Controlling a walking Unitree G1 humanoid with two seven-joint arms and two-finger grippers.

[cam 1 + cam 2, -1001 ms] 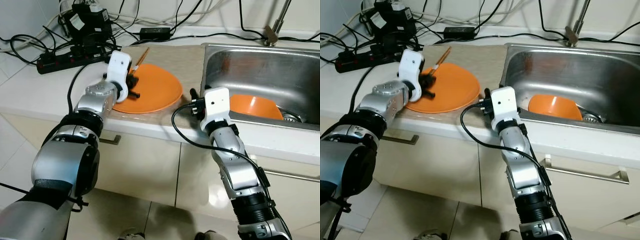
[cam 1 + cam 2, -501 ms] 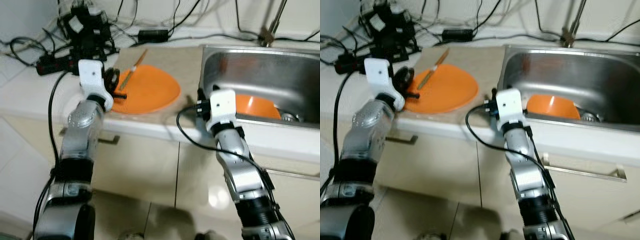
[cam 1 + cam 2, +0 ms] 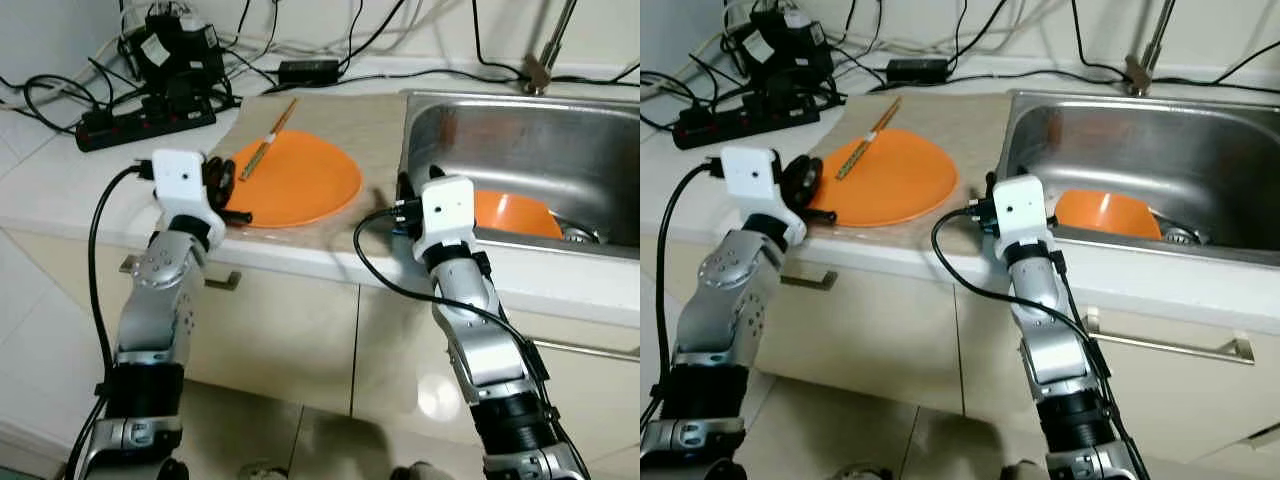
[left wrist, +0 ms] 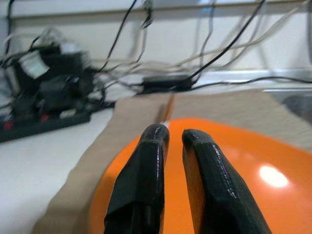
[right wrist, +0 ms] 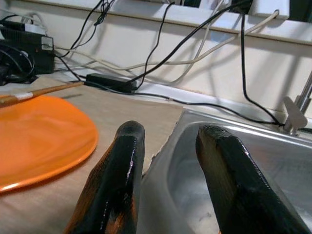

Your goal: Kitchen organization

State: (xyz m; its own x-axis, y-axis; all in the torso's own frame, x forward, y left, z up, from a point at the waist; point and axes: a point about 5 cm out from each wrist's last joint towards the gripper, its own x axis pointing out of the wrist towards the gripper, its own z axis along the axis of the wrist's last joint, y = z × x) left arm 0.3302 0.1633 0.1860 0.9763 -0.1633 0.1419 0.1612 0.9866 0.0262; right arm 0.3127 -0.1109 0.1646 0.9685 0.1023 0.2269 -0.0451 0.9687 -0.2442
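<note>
Power strip (image 3: 145,113): parked at the far left of the counter among tangled cables, well apart from the plate; plugs and adapters behind it too jumbled to sort out.

Left gripper (image 4: 174,139): hovering at the plate's near left edge, aimed across it toward the chopsticks. 2 fingers nearly closed, a thin gap between them, grasping nothing. Looks lined up for a reach, judging by the aim.

Chopsticks (image 3: 267,140): lying slanted, near ends resting on the plate's far left rim, far ends out on the mat. Count unclear, possibly 2 pressed together; in the left wrist view partly hidden behind the fingertips.

Plate (image 3: 300,180): orange, flat on the tan mat (image 3: 340,115), just left of the sink. Likely waiting to be sorted away.

Right gripper (image 5: 168,134): poised over the seam between mat and sink, 2 fingers spread apart, released, holding nothing. From the head views, fingers hidden behind the white wrist block.

Sink (image 3: 440,130): steel basin, right side cut off by the frame edge.

Bowl (image 3: 515,212): orange, sitting in the sink near the drain, near side hidden by the front wall and the right wrist.

Tap (image 3: 545,60): only base and lower stem visible.
</note>
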